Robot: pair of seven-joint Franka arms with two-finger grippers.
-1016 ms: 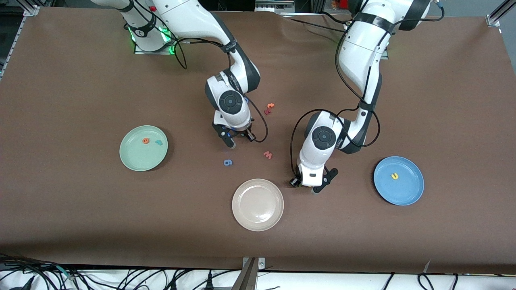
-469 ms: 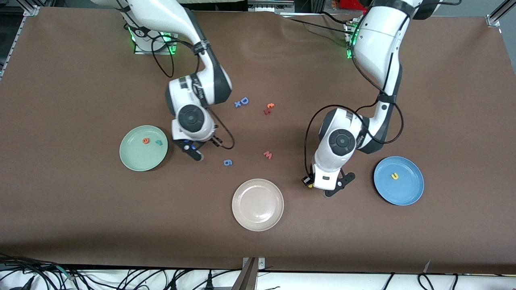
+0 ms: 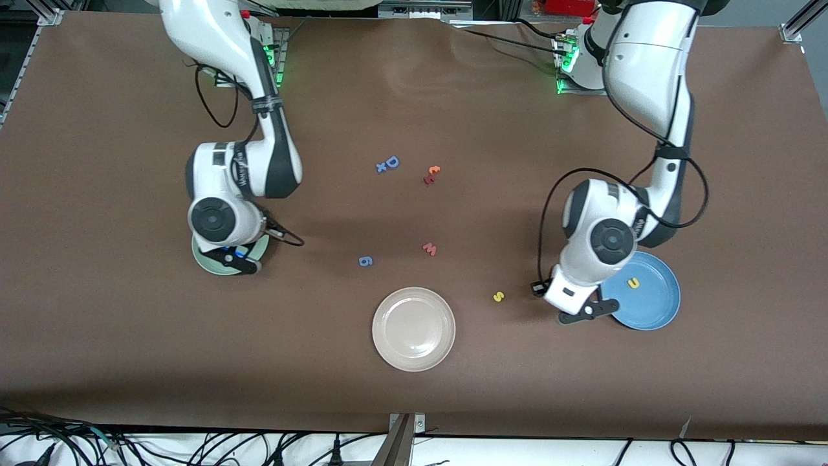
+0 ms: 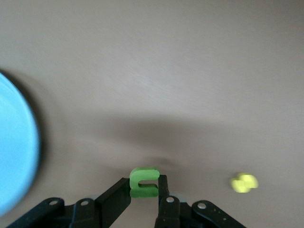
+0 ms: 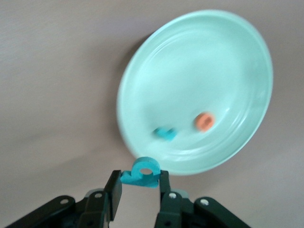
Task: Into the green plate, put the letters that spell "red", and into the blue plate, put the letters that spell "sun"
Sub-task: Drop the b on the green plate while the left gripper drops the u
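Note:
My right gripper (image 3: 237, 257) hangs over the rim of the green plate (image 3: 212, 266), shut on the teal "d" (image 5: 142, 173). In the right wrist view the green plate (image 5: 199, 57) holds the orange "e" (image 5: 205, 121) and the teal "r" (image 5: 165, 133). My left gripper (image 3: 585, 311) hovers over the table just beside the blue plate (image 3: 654, 305), shut on the green "n" (image 4: 144, 182). The yellow "u" (image 3: 633, 283) lies in the blue plate. The yellow "s" (image 3: 498, 296) lies on the table between the beige plate and the blue plate.
A beige-white plate (image 3: 413, 329) sits at the middle, nearest the front camera. Loose on the table are a blue "g" (image 3: 365, 261), a pink "w" (image 3: 429, 248), a blue "D" (image 3: 392, 162) and small red and orange letters (image 3: 431, 173).
The right arm swung from the table's middle to the green plate, carrying the "d". The left arm moved toward the blue plate with the "n", uncovering the "s".

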